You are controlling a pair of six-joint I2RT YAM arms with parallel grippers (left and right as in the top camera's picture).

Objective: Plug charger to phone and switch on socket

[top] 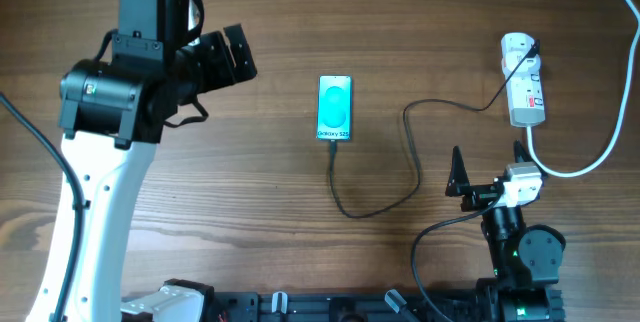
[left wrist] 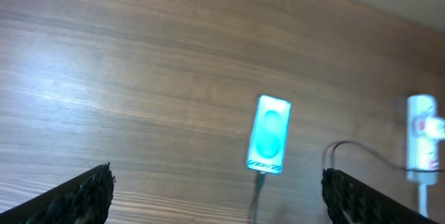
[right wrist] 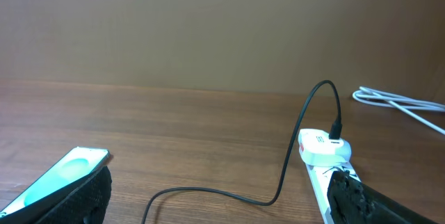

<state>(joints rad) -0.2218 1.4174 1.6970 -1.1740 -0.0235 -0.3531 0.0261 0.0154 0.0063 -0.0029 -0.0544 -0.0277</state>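
Phone (top: 335,108) lies flat in the middle of the bench (top: 250,182) in the overhead view, its cyan screen lit and its lettered short edge toward the robot. The charger (top: 412,152) meets that edge, loops toward the robot, climbs back and runs across to the far end of the socket (top: 524,92). The socket lies at the right of the bench, with a thick white cord (top: 575,172) trailing from its near end. The left claw (top: 232,54) hangs spread and empty, well to the left of the phone. The right claw (top: 489,165) is likewise spread and empty, near the socket's near end but apart from it.

From the left wrist, the phone (left wrist: 268,134) shows between the wide-set fingers (left wrist: 76,196) of the left claw. The charger (left wrist: 259,186) touches its lower edge. The picture is too soft to tell whether the tip is fully seated. The socket (left wrist: 420,137) sits at the right edge.

From the right wrist, a corner of the phone (right wrist: 59,175) shows at lower left. The charger (right wrist: 290,156) arches up into a white block with a red mark at the end of the socket (right wrist: 323,151). The switch position cannot be read here.

As a judgement, the plugging step looks done or nearly so. Switching on the socket appears to be what is left, and the right claw is the better placed for it.
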